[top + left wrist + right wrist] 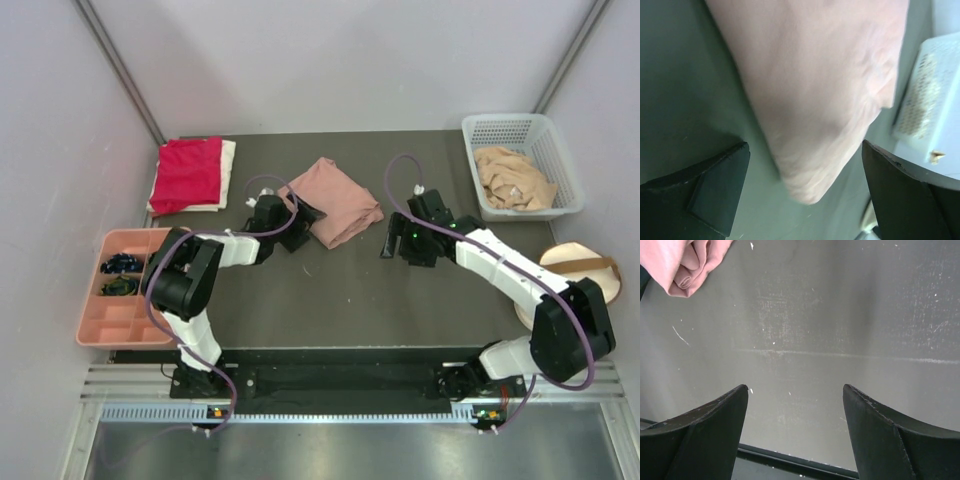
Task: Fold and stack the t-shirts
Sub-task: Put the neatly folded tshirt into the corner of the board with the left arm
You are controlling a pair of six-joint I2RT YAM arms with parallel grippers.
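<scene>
Folded dusty-pink t-shirt (340,200) lies toward the bench's (340,300) far side. The left arm's (235,248) jaws are spread around its near-left corner, the right arm's (500,262) spread and empty beside it. Likely next: pinch, then carry left onto the red t-shirt (187,173) stack.

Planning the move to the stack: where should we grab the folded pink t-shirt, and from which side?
Probably its near-left corner, approached from the left. The pink t-shirt lies folded flat, turned like a diamond, and that layered corner points straight between the fingers of the open left gripper. Pinch low at the table to catch all layers.
</scene>
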